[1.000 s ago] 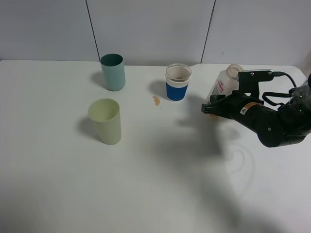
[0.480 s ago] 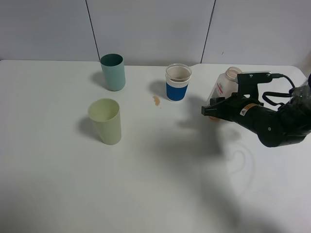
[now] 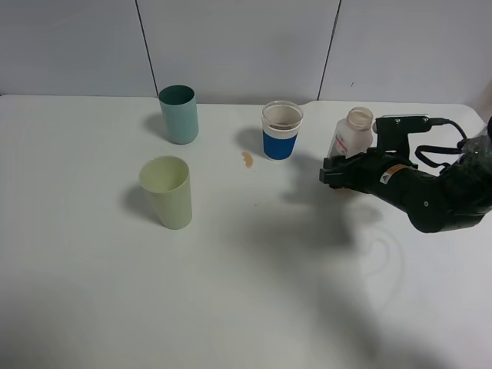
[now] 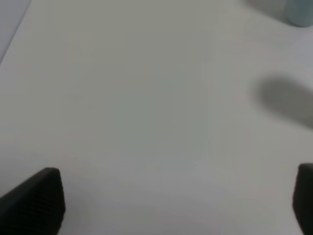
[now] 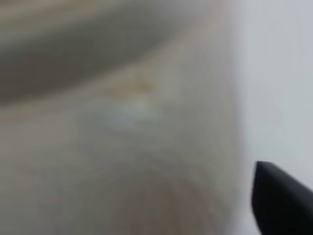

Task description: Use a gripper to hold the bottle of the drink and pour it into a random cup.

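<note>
The bottle (image 3: 353, 132) stands about upright on the table at the right, capless, its lower part hidden behind my right gripper (image 3: 338, 172). The gripper's dark fingers sit around the bottle's base. In the right wrist view the blurred bottle (image 5: 112, 127) fills the frame, with one fingertip (image 5: 281, 200) beside it. The cup (image 3: 281, 131), white with a blue band, stands left of the bottle, apart from it, with brown drink (image 3: 282, 118) inside. My left gripper (image 4: 168, 205) is open over bare table and does not show in the exterior view.
A tall teal cup (image 3: 179, 114) stands at the back left and a pale green cup (image 3: 167, 191) in front of it. A small brown spill (image 3: 247, 158) lies left of the blue-banded cup. The table's far edge meets a grey wall.
The bottle has swung from tilted to about upright and shifted slightly left. My right gripper stayed at its base. The cups have not moved.
</note>
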